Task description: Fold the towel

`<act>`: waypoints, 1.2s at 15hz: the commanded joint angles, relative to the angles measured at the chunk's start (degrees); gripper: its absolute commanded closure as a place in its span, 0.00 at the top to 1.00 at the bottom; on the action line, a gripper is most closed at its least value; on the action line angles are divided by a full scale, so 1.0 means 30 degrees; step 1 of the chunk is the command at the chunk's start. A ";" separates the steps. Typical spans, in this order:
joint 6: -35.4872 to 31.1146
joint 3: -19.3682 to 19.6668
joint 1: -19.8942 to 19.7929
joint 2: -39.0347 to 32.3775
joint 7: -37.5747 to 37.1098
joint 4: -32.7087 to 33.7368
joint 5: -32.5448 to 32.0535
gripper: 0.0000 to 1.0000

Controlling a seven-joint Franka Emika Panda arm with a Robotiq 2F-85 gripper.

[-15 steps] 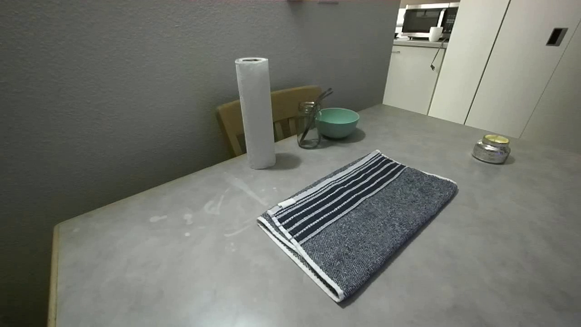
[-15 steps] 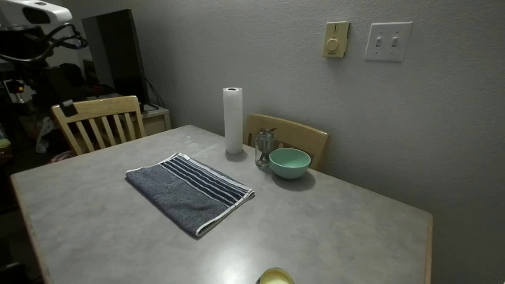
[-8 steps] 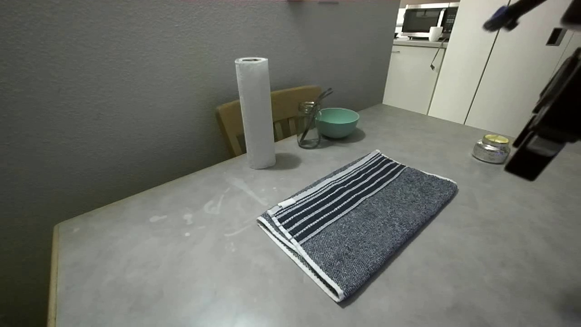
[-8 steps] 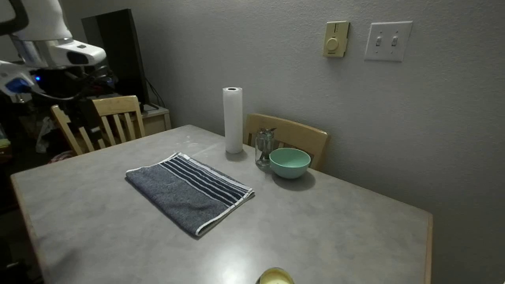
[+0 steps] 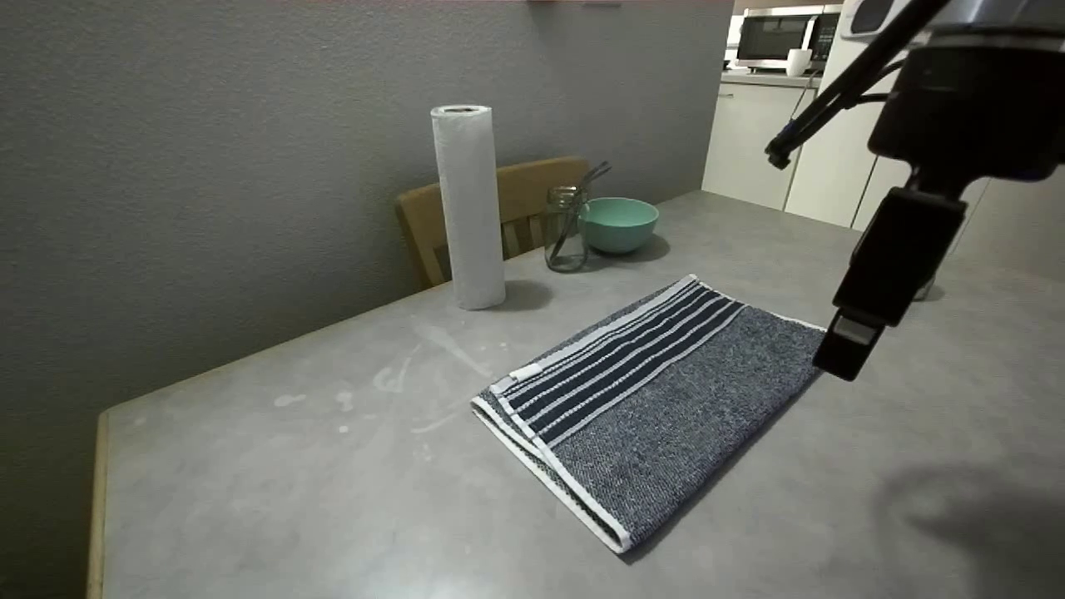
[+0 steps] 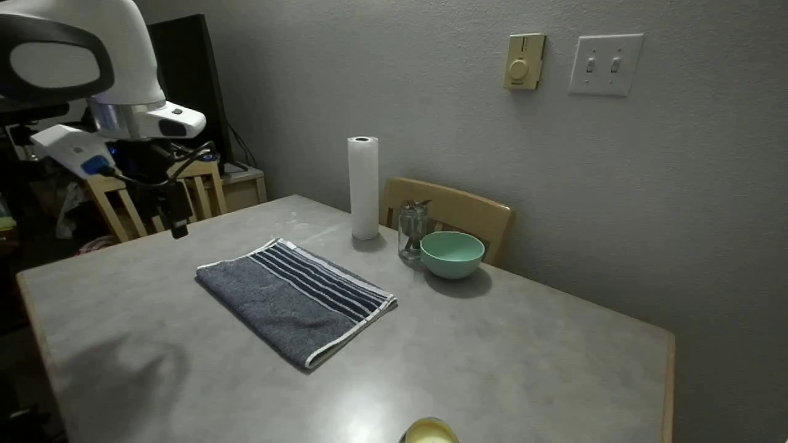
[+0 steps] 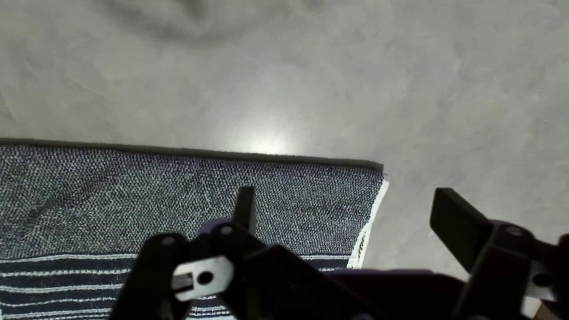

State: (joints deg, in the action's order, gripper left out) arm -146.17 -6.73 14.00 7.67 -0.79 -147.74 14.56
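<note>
We bring the pincer (image 7: 344, 206), spread wide and empty, lower and nearer the towel (image 5: 674, 399), which lies unmoved; gripping its end for another fold likely follows.

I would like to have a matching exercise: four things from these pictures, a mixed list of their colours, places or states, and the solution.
1. towel
2. paper roll
3. bowl
4. hand

A. pale green, beside the glass jar
B. open, holding nothing
C. striped, lying on the table
D. white, standing upright

Pairs: 1-C; 2-D; 3-A; 4-B
</note>
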 commanded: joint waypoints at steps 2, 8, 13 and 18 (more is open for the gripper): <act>-0.0372 -0.0314 -0.0398 -0.1144 -0.0212 0.0675 0.0097 1.00; -0.0417 -0.0506 -0.0525 -0.6815 -0.2796 0.5732 -0.0611 1.00; 0.0093 -0.0517 -0.0435 -0.8546 -0.3443 0.7608 -0.0707 1.00; 0.0088 -0.0317 -0.0216 -0.9929 -0.3919 0.8972 -0.1031 1.00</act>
State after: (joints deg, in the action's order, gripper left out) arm -145.79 -7.38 13.61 -21.48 -11.06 -121.62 12.85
